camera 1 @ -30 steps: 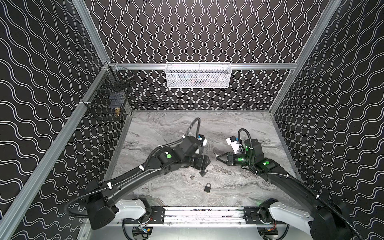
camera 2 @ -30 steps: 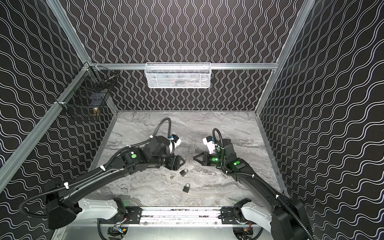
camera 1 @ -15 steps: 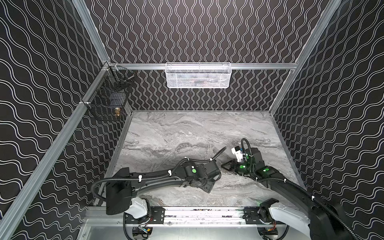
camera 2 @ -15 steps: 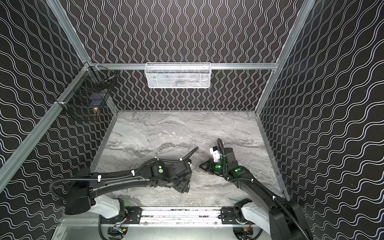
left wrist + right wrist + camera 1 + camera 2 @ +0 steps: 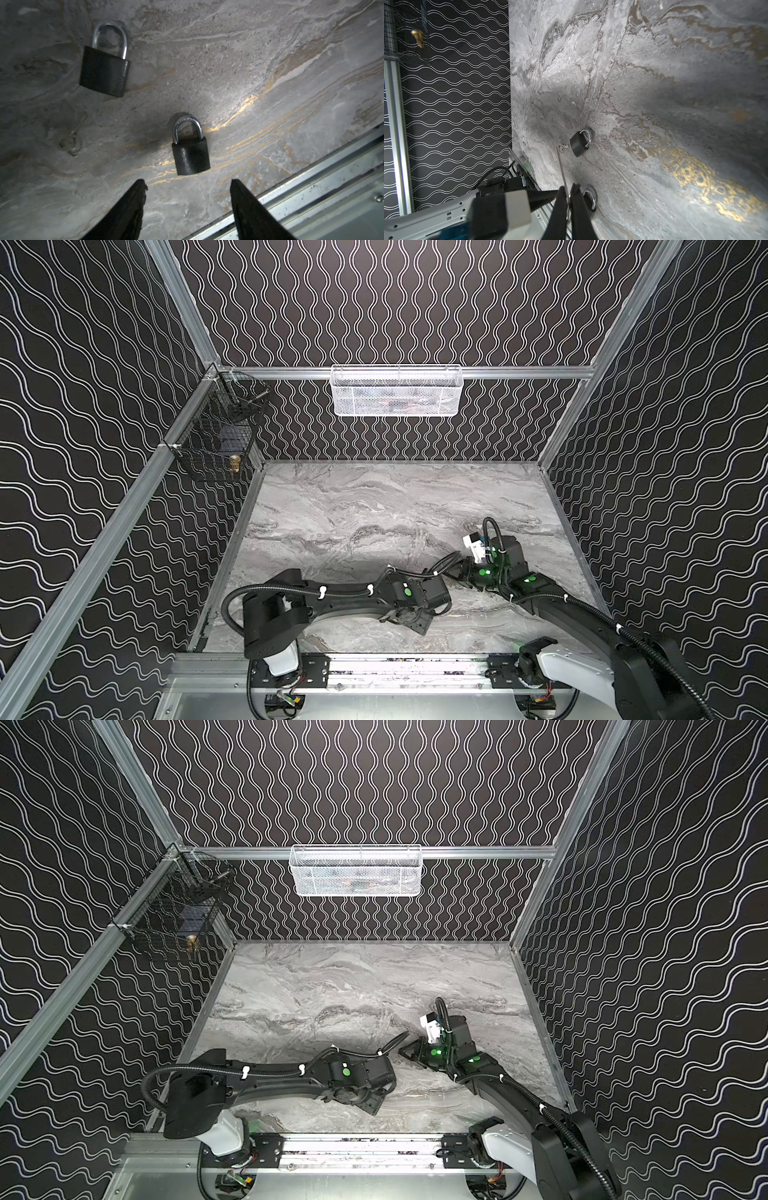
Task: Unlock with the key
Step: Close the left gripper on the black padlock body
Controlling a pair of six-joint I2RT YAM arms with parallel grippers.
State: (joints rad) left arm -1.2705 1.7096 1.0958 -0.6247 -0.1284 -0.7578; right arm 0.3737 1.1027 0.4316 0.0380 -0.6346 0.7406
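Two black padlocks with silver shackles lie flat on the marble table. In the left wrist view one padlock (image 5: 190, 154) lies just ahead of my open left gripper (image 5: 188, 184), and nothing is between the fingers. The second padlock (image 5: 105, 71) lies farther off, with a loose key (image 5: 72, 135) beside it. My right gripper (image 5: 569, 188) is shut on a thin silver key (image 5: 562, 172), seen edge-on and sticking out past the fingertips. In both top views the left arm (image 5: 399, 597) hides the padlocks, and the right gripper (image 5: 457, 572) hovers just behind it.
The metal front rail (image 5: 311, 197) runs close to the left gripper. A white mesh basket (image 5: 395, 391) hangs on the back wall and a black wire basket (image 5: 216, 439) on the left wall. Patterned walls enclose the table.
The left arm has swung from mid-table down toward the front edge, and now covers the padlocks in the top views. The right gripper has shifted slightly right, still shut.
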